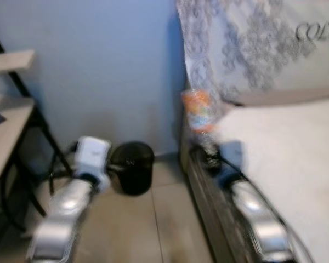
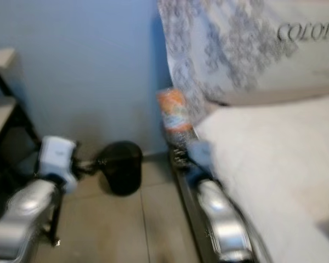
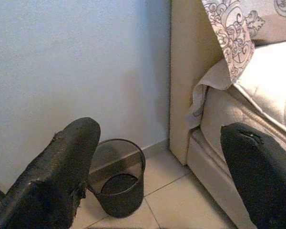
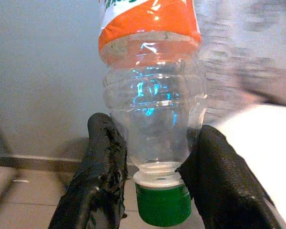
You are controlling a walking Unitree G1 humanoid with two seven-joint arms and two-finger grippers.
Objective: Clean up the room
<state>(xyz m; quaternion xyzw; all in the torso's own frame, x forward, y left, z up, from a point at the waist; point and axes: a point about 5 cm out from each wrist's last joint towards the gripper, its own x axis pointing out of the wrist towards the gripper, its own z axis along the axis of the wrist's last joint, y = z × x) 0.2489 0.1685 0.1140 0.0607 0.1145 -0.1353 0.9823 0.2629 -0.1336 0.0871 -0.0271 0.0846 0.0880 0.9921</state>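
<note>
Right wrist view looks along the right gripper (image 4: 152,167), whose two black fingers (image 4: 102,167) are closed onto the neck of a clear plastic bottle (image 4: 152,109), pinching it just above its green cap (image 4: 162,205). The bottle sits upside down relative to that grip, cap nearest the wrist and body running away beyond the fingertips. An orange label band (image 4: 148,24) wraps the far part of the body; a scrap of green lettering shows on a white strip at its edge, too cropped to read. Between the jaws the plastic is transparent and looks empty.

From the head camera, the same bottle (image 1: 200,118) stands above the right gripper (image 1: 211,156), held beside the edge of a bed (image 1: 285,164) with a white mattress cover. Behind the bottle leans a grey-patterned pillow (image 1: 252,49) printed with letters that read "COLOR", cut off at the frame's edge.

The left gripper (image 3: 157,157) holds nothing: its fingers (image 3: 62,176) are spread wide apart, and between them, well beyond the tips, a black wire-mesh wastebasket (image 3: 119,186) stands on the tiled floor (image 3: 171,205) against a pale blue wall (image 3: 76,62). In the head view the left gripper (image 1: 112,167) is just beside the basket (image 1: 132,167), and a wooden shelf unit (image 1: 8,126) with a black frame stands beyond the arm's outer side. The head views are blurred.
</note>
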